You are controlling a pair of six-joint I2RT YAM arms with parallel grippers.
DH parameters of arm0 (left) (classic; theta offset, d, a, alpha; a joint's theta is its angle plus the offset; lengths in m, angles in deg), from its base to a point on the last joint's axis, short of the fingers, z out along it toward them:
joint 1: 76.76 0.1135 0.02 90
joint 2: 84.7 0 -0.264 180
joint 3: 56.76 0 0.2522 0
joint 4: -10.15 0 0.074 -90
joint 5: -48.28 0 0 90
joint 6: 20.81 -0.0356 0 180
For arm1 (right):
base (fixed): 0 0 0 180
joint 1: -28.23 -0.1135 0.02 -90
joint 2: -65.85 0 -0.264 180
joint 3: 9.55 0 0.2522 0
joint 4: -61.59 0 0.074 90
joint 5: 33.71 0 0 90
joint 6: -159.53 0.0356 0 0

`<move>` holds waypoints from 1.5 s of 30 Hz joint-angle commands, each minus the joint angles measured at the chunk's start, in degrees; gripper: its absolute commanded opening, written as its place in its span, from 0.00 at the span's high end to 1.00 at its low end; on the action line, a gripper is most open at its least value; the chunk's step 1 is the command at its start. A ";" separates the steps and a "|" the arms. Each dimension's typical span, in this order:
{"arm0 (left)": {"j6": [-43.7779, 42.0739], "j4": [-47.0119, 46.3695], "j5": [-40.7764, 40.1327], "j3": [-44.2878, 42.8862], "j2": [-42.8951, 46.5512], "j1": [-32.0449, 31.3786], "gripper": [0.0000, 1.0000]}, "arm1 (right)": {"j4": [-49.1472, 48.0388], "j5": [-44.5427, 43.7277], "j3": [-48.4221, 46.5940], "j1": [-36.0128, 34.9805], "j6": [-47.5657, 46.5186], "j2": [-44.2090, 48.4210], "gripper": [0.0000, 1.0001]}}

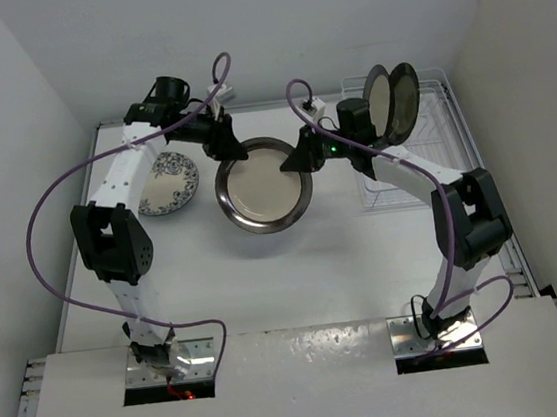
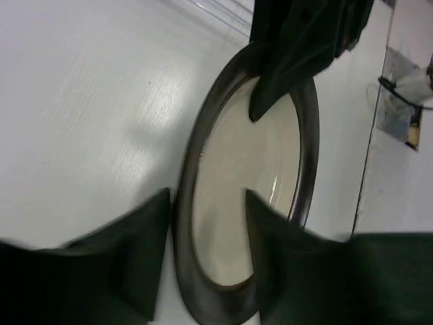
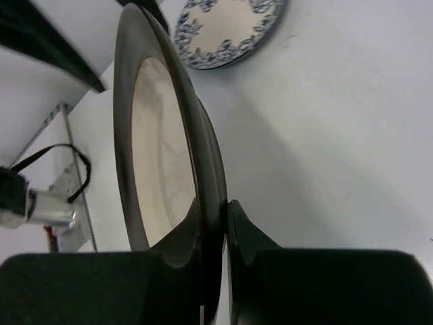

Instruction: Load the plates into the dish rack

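Right wrist view: dark-rimmed plate (image 3: pixel 162 156) stands on edge, pinched between the right jaws.

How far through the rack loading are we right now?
Done: two dark-rimmed round plates stand upright in the white wire dish rack. In hand: a third dark-rimmed cream plate, clamped at its rim by the right gripper; the left gripper straddles the opposite rim, apparently open. Remaining: that plate and the blue floral plate lying on the table.
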 commanded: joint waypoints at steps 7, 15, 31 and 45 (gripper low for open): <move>7.94 -6.60 -8.64 -6.81 1.79 3.24 0.00 | -7.11 -11.42 -1.47 4.03 4.93 13.31 1.00; 16.39 -11.27 -18.15 -8.33 1.26 13.61 0.00 | -1.24 -34.97 -7.26 10.89 -1.12 23.15 1.00; 16.48 -11.79 -15.87 -1.99 2.31 16.08 0.00 | -7.46 -66.90 -21.24 32.24 -19.58 22.38 1.00; 16.48 -11.79 -15.34 0.73 2.31 16.08 0.00 | -4.47 -53.28 -16.24 35.15 -25.92 15.17 1.00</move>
